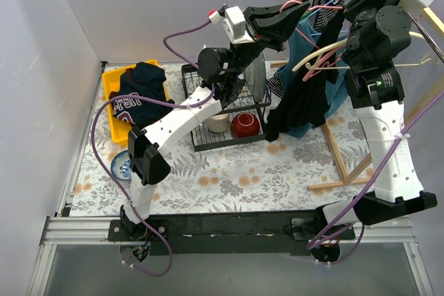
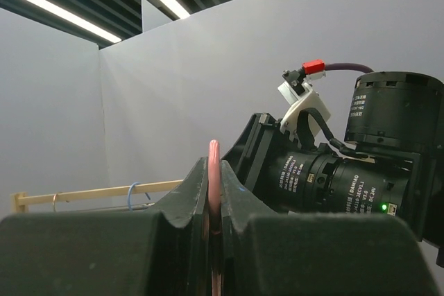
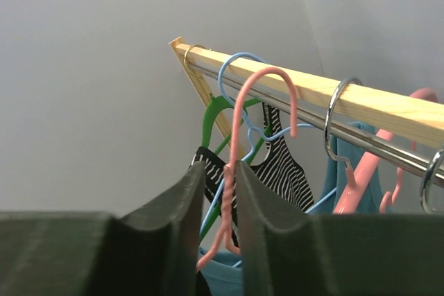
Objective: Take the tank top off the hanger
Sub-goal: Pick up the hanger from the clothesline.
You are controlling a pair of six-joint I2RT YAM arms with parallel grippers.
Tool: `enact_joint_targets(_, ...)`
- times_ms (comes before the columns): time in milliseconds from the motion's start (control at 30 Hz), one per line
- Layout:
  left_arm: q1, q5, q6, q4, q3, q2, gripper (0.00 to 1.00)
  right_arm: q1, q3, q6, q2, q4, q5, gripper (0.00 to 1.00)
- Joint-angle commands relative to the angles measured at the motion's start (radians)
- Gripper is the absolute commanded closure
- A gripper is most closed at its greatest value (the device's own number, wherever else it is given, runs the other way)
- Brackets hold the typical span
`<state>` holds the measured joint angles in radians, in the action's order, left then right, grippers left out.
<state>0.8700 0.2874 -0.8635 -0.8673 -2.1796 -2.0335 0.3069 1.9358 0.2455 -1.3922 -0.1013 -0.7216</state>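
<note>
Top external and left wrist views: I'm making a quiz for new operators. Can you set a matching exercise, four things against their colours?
Things:
1. bin
2. right-hand bowl in the wire rack
3. hanger in the left gripper
4. shirt in the bin

Colours:
A. pink
B. navy
C. yellow
D. red

Pairs: 1-C, 2-D, 3-A, 4-B

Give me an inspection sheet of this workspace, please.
Surface: floral cloth covering the table.
Job's things: black tank top hanging at wooden rack; pink hanger hook at its rail.
Clutter: yellow bin of clothes, wire rack, red bowl.
Grippers: left gripper shut on pink hanger; right gripper open around its neck.
Cables: purple cable looping off left arm.
Surroundings: white walls.
</note>
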Motion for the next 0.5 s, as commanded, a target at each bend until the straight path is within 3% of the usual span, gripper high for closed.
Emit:
enact_joint_targets(0, 0.003, 0.004, -0.014, -0.048, 0.053, 0.1, 1.0, -0.002, 0.003, -0.032, 0.036, 0.092, 0.002, 0.74)
enact_joint_targets(133, 0.003, 0.01, -0.019, -0.081, 0.119, 0.137, 1.0, -0.002, -0.084, -0.06, 0.096, 0.182, 0.039, 0.99)
enact_joint_targets(267, 0.003, 0.007, -0.023, -0.104, 0.188, 0.173, 1.0, -0.002, -0.181, -0.083, 0.16, 0.317, 0.094, 0.99)
enact_joint_targets(467, 0.003, -0.027, -0.016, -0.13, 0.349, 0.275, 1.0, -0.002, -0.23, -0.087, 0.206, 0.328, 0.23, 0.99)
